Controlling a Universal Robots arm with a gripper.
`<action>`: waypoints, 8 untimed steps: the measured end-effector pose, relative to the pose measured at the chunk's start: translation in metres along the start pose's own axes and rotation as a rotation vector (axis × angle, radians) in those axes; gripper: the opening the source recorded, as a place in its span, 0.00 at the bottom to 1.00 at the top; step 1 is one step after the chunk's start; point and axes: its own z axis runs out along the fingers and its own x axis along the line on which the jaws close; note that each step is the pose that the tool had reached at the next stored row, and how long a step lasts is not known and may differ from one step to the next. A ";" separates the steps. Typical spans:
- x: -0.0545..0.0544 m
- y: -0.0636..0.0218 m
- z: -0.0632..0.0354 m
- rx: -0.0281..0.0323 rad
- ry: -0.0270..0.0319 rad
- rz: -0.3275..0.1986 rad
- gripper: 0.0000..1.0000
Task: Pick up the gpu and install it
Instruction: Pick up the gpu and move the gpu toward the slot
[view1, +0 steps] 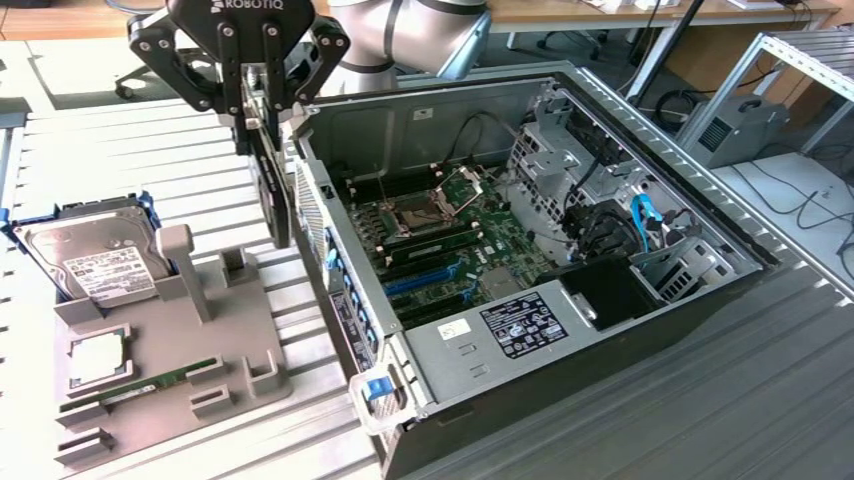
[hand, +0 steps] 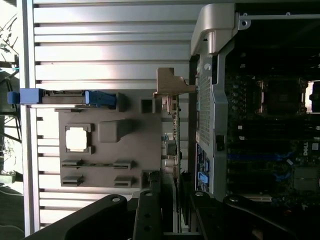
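The gpu (view1: 276, 195) hangs edge-on in the air, a thin dark card just outside the open computer case's near wall (view1: 340, 270). My gripper (view1: 263, 140) is shut on its upper edge. In the wrist view the gpu (hand: 175, 135) shows as a narrow green strip with its silver end bracket (hand: 170, 82), lying between the grey fixture and the case wall (hand: 205, 110). The gripper (hand: 174, 187) clamps the card from both sides. The card hovers beside the fixture's tall slotted posts (view1: 180, 262) without touching them.
The grey fixture (view1: 160, 350) carries a hard drive (view1: 96, 262), a processor chip (view1: 96, 358) and a green memory stick (view1: 140, 385). Inside the case lie the motherboard (view1: 461, 235) with blue slots (view1: 420, 280), a drive cage (view1: 574, 150) and cables. A slatted metal table (view1: 694, 400) surrounds everything.
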 end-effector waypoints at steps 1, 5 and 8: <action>-0.001 0.0000 0.0000 0.0000 0.0000 0.000 0.27; -0.003 0.0000 -0.0002 0.0000 0.0000 0.000 0.27; -0.005 0.0000 -0.0002 0.0000 0.0000 0.000 0.27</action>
